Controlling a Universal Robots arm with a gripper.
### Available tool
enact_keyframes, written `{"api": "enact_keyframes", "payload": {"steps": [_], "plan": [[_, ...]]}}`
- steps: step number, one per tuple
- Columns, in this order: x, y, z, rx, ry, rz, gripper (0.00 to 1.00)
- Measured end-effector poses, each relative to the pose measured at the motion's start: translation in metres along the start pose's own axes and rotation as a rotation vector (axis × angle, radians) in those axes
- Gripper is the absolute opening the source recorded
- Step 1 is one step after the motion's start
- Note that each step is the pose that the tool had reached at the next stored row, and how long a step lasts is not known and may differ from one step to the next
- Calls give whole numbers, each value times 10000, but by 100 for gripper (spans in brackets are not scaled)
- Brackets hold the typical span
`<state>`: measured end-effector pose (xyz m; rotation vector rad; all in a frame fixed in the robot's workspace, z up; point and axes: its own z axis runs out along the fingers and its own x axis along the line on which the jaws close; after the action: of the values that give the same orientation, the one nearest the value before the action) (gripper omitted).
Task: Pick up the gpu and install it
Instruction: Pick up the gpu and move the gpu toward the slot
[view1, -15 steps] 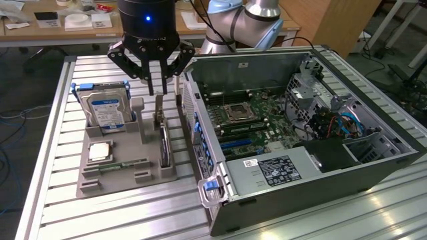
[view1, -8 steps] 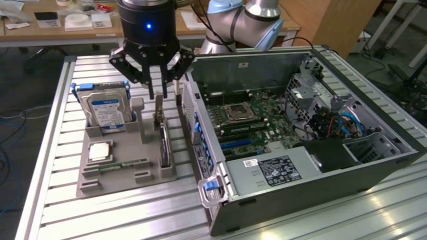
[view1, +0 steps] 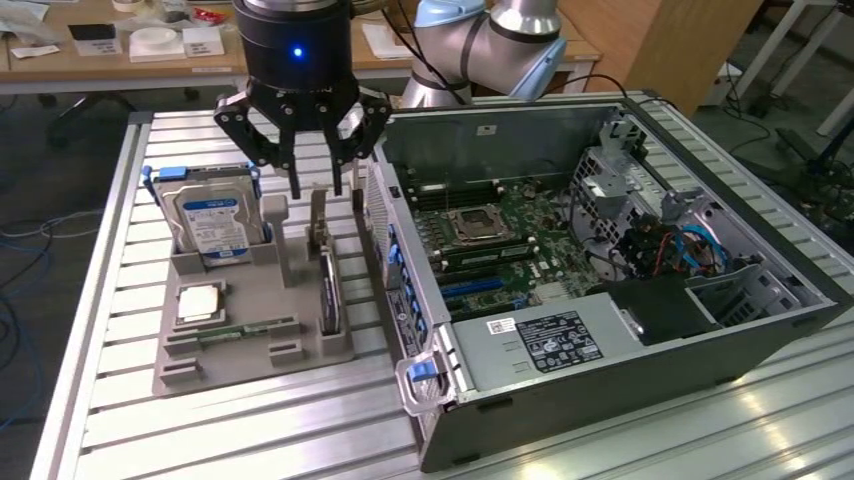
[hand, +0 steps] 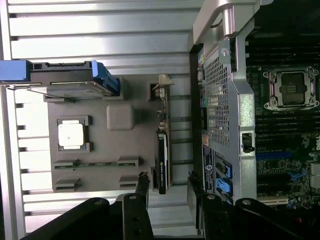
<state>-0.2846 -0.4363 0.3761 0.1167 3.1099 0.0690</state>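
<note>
The gpu (view1: 327, 285) is a thin black card standing on its edge in a slot of the grey holder (view1: 254, 355), right beside the computer case. Its silvery bracket end (view1: 320, 215) points up toward the gripper. My gripper (view1: 327, 188) hangs just above that bracket end, open, with nothing between its fingers. In the wrist view the gpu (hand: 162, 150) shows edge-on as a narrow strip, and my gripper (hand: 167, 186) straddles its line with one black fingertip (hand: 142, 187) on each side, apart from the card.
The open computer case (view1: 747, 330) with its motherboard (view1: 494, 235) lies at the exterior view's right. On the holder also rest a silver hard drive (view1: 214, 215), a square processor (view1: 200, 300) and a green memory stick (view1: 247, 328). Everything sits on a slatted aluminium table (view1: 240, 430).
</note>
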Motion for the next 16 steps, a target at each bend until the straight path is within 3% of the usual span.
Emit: {"api": "enact_keyframes", "payload": {"steps": [9, 16], "plan": [[3, -5, 105, -3, 0, 0, 44], [3, -5, 117, -6, 0, 0, 44]]}}
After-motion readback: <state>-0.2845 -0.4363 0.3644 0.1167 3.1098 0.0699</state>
